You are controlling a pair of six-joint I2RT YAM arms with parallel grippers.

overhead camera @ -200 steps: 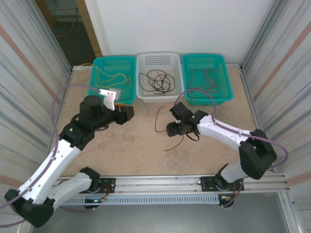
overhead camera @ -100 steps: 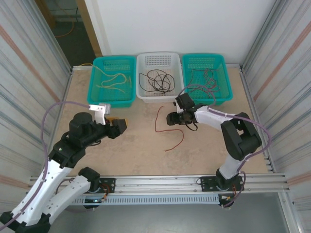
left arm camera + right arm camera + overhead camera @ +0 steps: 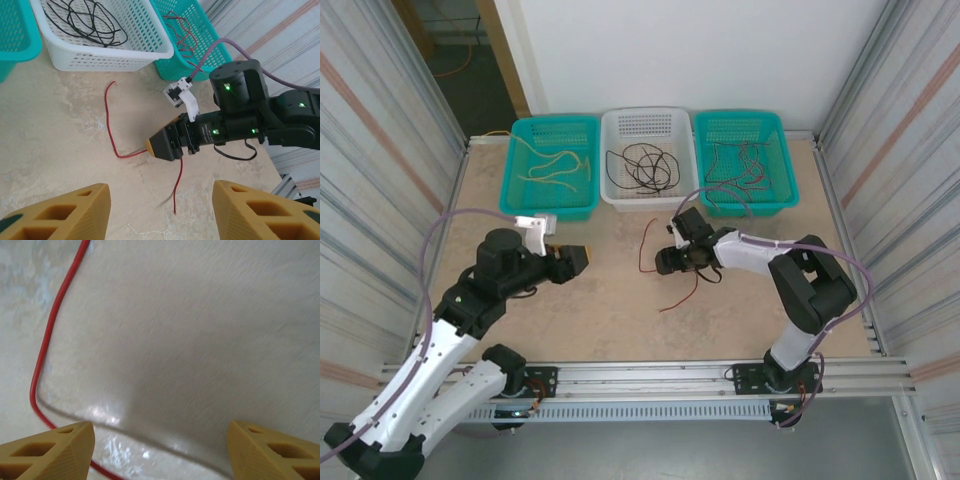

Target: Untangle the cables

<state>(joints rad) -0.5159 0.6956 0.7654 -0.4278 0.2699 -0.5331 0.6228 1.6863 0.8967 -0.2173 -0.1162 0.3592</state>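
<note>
Right hand (image 3: 161, 430) spread wide, empty, above red cable (image 3: 47, 340).

No writing, label, brand, number or sign can be read in any of the views.

Two teal baskets (image 3: 550, 207), one white basket (image 3: 645, 202), one loose red cable (image 3: 643, 250), two arms (image 3: 445, 325).
</note>
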